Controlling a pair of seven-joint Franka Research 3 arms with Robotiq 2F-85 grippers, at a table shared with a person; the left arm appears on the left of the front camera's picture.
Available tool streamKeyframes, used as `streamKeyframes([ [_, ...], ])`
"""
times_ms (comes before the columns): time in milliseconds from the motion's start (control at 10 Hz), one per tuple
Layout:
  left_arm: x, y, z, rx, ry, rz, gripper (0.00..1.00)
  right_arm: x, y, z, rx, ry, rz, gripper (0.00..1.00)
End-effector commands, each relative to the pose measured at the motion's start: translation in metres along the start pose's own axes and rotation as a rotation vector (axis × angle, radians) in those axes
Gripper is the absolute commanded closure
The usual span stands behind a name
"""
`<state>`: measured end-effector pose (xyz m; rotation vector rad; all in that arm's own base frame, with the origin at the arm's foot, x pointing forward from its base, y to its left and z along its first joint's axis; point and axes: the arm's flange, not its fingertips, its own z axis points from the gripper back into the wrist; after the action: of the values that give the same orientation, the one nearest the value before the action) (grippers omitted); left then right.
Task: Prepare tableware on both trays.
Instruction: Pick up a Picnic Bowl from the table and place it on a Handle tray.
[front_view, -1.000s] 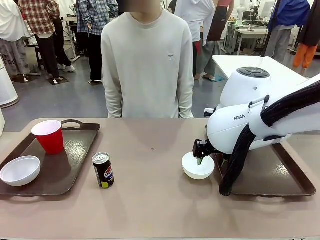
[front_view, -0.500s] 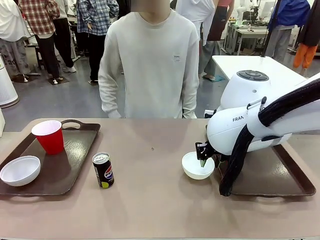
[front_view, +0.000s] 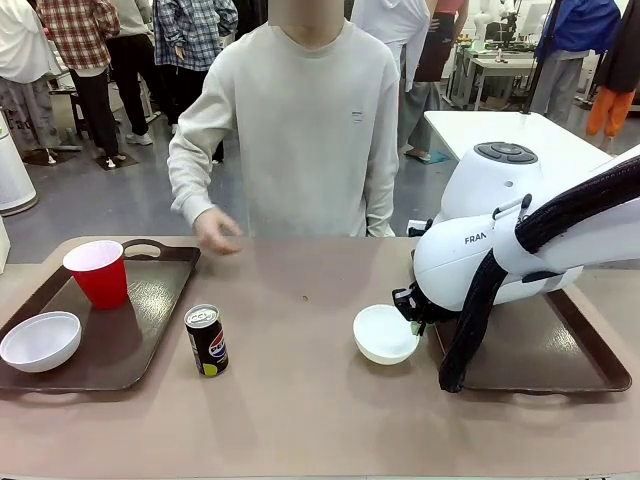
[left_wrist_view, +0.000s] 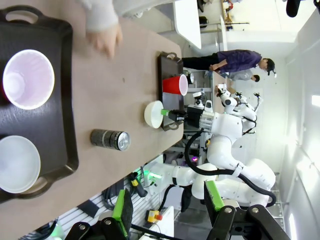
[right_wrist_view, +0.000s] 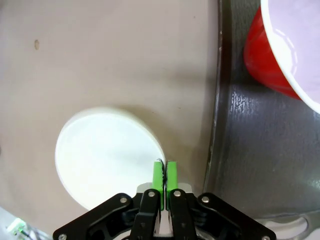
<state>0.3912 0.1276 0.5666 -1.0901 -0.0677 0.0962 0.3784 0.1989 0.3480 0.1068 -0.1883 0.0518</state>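
The right hand (right_wrist_view: 165, 172), pads together on the white bowl's (front_view: 384, 334) rim, was mid-transfer; next, lifting it onto the right tray (front_view: 560, 362).

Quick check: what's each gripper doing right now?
Left gripper: open, holding nothing.
Right gripper: shut on the rim of the white bowl, beside the right tray.

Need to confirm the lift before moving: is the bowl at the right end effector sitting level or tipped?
Tipped. The bowl tilts in the front view, its rim pinched between the right end effector's green pads.
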Motion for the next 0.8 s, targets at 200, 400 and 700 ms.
streamKeyframes([
  [200, -0.002, -0.005, 0.000, -0.018, -0.002, 0.016, 0.24, -0.026, 0.003, 0.033, -0.018, -0.043, 0.024, 1.00],
  [400, -0.002, -0.005, 0.000, -0.018, -0.002, 0.016, 0.24, -0.047, 0.008, 0.105, -0.078, -0.098, 0.078, 1.00],
  [700, -0.002, -0.005, 0.000, -0.018, -0.002, 0.016, 0.24, -0.055, -0.044, 0.168, -0.224, -0.099, 0.085, 1.00],
])
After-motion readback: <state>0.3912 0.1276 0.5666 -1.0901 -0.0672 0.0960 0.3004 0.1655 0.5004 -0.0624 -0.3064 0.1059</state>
